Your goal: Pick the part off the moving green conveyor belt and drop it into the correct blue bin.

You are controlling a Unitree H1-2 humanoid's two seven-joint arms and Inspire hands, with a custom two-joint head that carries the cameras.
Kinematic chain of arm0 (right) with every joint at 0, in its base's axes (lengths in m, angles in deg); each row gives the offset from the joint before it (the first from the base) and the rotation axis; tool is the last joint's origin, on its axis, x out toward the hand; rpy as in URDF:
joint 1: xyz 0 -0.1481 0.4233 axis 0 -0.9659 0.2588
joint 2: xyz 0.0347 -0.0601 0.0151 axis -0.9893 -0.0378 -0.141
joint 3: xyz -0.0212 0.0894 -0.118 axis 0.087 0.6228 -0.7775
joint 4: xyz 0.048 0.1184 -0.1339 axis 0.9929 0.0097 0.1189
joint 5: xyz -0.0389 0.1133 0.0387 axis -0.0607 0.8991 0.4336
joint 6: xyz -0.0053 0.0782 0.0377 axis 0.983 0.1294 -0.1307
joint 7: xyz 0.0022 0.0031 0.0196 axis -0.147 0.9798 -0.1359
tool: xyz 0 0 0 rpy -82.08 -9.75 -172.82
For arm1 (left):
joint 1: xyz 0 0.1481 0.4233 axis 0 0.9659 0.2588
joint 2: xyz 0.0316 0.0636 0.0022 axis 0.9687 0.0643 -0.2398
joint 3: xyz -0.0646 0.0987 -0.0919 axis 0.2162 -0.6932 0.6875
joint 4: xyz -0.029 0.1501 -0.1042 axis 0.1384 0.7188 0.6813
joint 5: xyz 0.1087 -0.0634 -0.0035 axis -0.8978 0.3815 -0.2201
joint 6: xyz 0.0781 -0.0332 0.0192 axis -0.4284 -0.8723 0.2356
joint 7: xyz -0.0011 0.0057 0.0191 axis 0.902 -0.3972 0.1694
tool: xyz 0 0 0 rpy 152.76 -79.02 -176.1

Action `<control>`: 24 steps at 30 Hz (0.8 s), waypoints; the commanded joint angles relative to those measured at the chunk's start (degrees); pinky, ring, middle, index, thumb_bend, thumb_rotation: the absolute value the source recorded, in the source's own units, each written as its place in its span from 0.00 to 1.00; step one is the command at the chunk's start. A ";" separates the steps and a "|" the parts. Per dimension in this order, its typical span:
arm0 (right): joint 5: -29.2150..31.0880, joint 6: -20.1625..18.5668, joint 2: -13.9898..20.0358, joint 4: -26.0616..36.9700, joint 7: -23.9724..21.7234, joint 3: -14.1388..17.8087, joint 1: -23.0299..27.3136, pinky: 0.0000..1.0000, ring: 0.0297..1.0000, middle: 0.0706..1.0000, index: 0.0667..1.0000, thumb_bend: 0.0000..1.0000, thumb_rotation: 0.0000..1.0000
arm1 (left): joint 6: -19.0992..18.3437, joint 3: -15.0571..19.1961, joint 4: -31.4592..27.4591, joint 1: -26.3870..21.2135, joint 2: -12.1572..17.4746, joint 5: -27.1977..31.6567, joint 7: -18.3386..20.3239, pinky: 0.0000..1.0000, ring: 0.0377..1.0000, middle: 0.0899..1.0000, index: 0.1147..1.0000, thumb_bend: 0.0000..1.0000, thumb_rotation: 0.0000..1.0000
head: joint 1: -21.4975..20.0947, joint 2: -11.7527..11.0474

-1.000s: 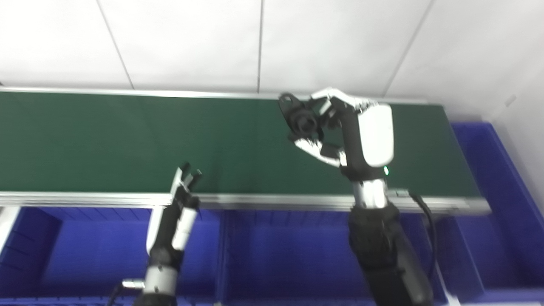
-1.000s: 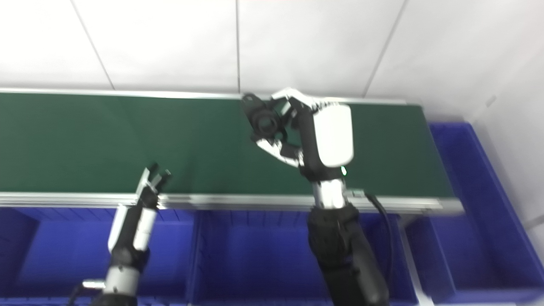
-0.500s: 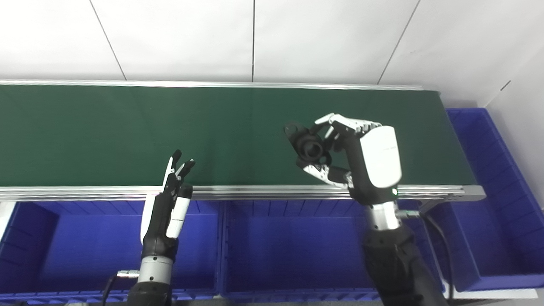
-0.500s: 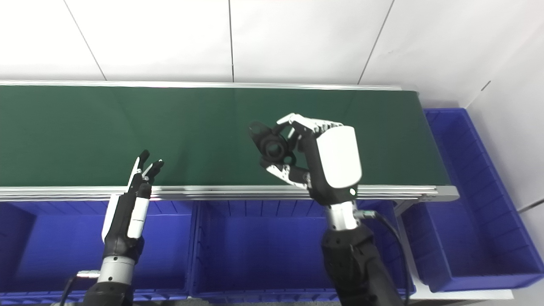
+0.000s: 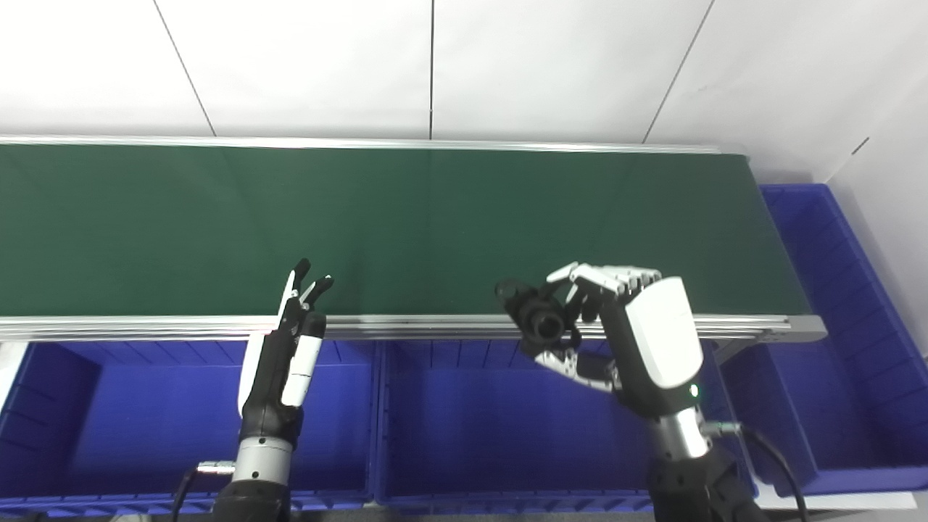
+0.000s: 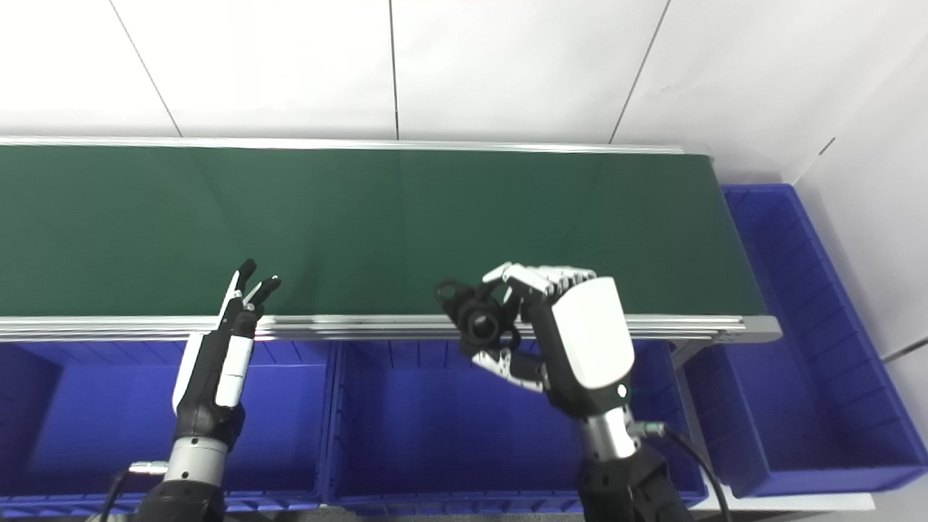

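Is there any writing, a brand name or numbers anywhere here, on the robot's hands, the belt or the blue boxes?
None can be read: the right hand, the black part it holds, the left hand, the green belt and the blue bins show no words, numbers or signs.

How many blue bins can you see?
3. One bin sits below the belt's near edge at the left, one in the middle, and one at the belt's right end. More may lie past the left edge of the picture.
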 commanded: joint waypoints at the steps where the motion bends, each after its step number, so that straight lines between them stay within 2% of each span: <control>1: 0.53 2.60 0.68 2.78 -0.58 0.07 -1.04 0.18 0.18 0.23 0.45 0.51 0.14 | 0.69 -0.15 -2.27 -0.35 0.08 -0.07 0.21 1.00 0.97 0.89 1.00 0.65 1.00 | 0.16 0.13; 4: 1.33 3.57 1.37 3.02 -1.87 -0.35 -2.75 0.22 0.22 0.25 0.45 0.51 0.15 | 0.73 -0.17 -2.26 -0.24 -0.04 0.08 0.21 1.00 0.96 0.88 1.00 0.66 1.00 | 0.17 0.23; 9: 1.62 5.74 2.13 -0.16 -2.09 -1.11 -4.18 0.22 0.22 0.25 0.45 0.50 0.15 | 0.84 -0.25 -2.09 -0.27 -0.17 -0.14 0.06 1.00 0.96 0.88 1.00 0.68 1.00 | 0.17 0.27; 14: 2.32 3.55 3.86 -4.21 -8.80 -1.96 -3.72 0.22 0.23 0.27 0.45 0.50 0.14 | 0.12 -0.47 -2.58 -0.29 -0.78 -0.11 -0.04 1.00 0.96 0.88 1.00 0.69 1.00 | -0.24 0.04; 19: 2.85 0.50 3.58 -8.03 -13.63 -1.46 -2.40 0.18 0.20 0.25 0.45 0.50 0.14 | 1.21 -0.79 -2.41 -0.01 -1.01 -0.19 -0.23 1.00 0.96 0.88 1.00 0.66 1.00 | -0.04 -0.05; 20: 2.26 -0.68 3.46 -8.18 -14.58 -1.34 -2.37 0.21 0.23 0.28 0.45 0.50 0.14 | 1.23 -0.91 -2.60 0.15 -1.09 -0.15 -0.21 1.00 0.96 0.88 1.00 0.66 1.00 | 0.20 -0.13; 22: 0.18 -5.92 2.60 -7.31 -18.55 -0.88 -2.74 0.31 0.33 0.37 0.45 0.51 0.16 | 1.22 -1.11 -2.97 0.46 -1.18 -0.22 -0.21 1.00 0.96 0.88 1.00 0.67 1.00 | 0.48 -0.26; 23: -1.76 -8.52 2.32 -6.92 -20.40 -0.86 -2.86 0.33 0.35 0.39 0.45 0.51 0.16 | 1.25 -1.15 -3.09 0.62 -1.20 -0.15 -0.21 1.00 0.96 0.87 1.00 0.67 1.00 | 0.54 -0.29; 24: -3.10 -10.17 2.15 -6.65 -21.58 -0.88 -2.92 0.36 0.38 0.43 0.54 0.60 0.31 | 1.27 -1.16 -3.14 0.71 -1.20 -0.09 -0.20 1.00 0.96 0.88 1.00 0.67 1.00 | 0.54 -0.29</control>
